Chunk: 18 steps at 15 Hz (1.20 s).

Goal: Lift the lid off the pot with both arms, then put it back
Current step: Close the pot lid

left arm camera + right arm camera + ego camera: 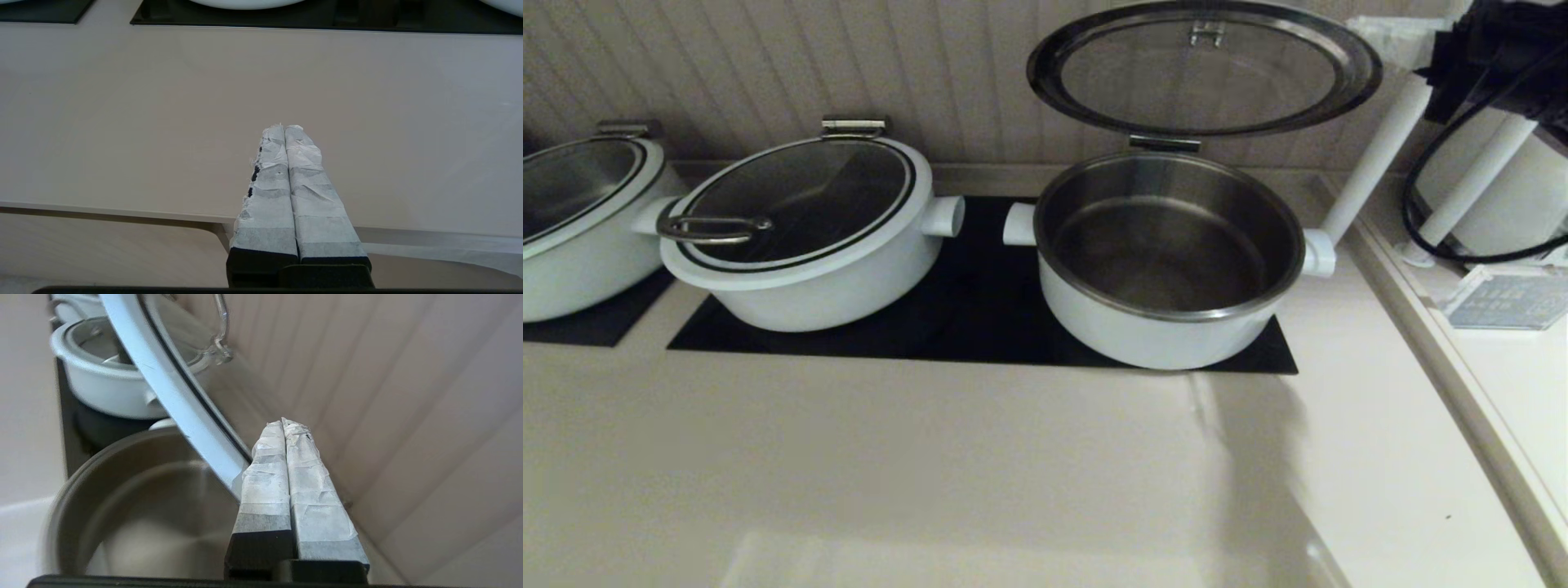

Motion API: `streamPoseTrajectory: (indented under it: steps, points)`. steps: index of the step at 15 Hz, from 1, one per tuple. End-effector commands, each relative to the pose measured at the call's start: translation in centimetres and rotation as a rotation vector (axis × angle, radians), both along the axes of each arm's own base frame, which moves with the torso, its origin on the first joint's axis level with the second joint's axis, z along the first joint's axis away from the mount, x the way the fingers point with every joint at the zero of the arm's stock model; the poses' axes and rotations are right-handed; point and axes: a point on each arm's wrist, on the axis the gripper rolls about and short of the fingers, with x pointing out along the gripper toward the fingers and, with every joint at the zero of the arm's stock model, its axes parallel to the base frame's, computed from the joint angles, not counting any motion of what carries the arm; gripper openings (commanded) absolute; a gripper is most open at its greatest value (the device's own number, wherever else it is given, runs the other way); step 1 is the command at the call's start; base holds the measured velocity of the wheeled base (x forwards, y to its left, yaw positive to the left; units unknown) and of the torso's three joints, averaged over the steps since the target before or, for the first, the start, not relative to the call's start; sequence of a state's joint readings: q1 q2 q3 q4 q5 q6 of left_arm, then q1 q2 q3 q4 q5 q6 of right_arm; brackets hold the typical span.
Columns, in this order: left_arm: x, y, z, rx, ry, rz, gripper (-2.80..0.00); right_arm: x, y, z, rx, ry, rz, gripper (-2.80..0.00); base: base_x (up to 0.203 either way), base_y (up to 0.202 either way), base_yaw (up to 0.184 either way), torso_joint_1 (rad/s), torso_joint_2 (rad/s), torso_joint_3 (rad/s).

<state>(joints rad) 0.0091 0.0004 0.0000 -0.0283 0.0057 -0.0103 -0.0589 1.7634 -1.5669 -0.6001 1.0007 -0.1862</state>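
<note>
The lid (1203, 69) stands swung up on its hinge at the back of the pot (1168, 261), leaning toward the ribbed wall (768, 65), its glass face tilted toward me and its steel bar handle (1207, 33) high near the top edge. The pot itself sits open on the black mat (980, 327), steel bowl bare, with a second white pot (800, 233), lid shut, just beside it. My right gripper (282, 424) is the one at work: its taped fingers are pressed flat together, pinching nothing, and they lie alongside the lid's white rim (179, 404) on the wall side of the pot, touching it or very nearly so; I cannot tell which. From that gripper the lid runs away edge-on, its plane slanting up and over the pot's mouth, so I judge that closing it means pushing the rim forward, away from the wall and down toward the pot. My left gripper (284, 128) is also pressed shut and empty, and hangs over the bare countertop (122, 122) in front of the mat, well apart from the pot. The right arm is clearly nearer the lid, so I expect the next push to fall to it.
</note>
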Motion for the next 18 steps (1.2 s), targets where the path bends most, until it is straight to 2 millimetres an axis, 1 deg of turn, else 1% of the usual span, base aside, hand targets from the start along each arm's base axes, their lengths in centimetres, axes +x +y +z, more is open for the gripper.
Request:
streamPoseTrajectory:
  steps: [1,5,10,16,18]
  points:
    - [0.0,0.0,0.0,0.0,-0.001,0.002,-2.8,-1.3,0.1,0.0,-0.011,-0.007,0.006,-2.8,0.0,0.0,0.0,0.0,0.0,0.0]
    - [0.0,0.0,0.0,-0.001,-0.001,0.002,-2.8,-2.6,0.2,-1.2,-0.033,0.023,0.031,-2.8,0.0,0.0,0.0,0.0,0.0,0.0]
    - [0.0,0.0,0.0,0.0,-0.001,0.0,-2.8,-3.6,1.1,-3.0,-0.064,0.038,0.052,-2.8,0.0,0.0,0.0,0.0,0.0,0.0]
    - [0.0,0.0,0.0,0.0,-0.001,0.0,-2.8,-5.6,2.5,-5.4,-0.087,0.085,0.097,-2.8,0.0,0.0,0.0,0.0,0.0,0.0]
    - [0.0,0.0,0.0,0.0,-0.001,0.0,-2.8,-6.0,2.6,-6.3,-0.099,0.095,0.099,-2.8,0.0,0.0,0.0,0.0,0.0,0.0]
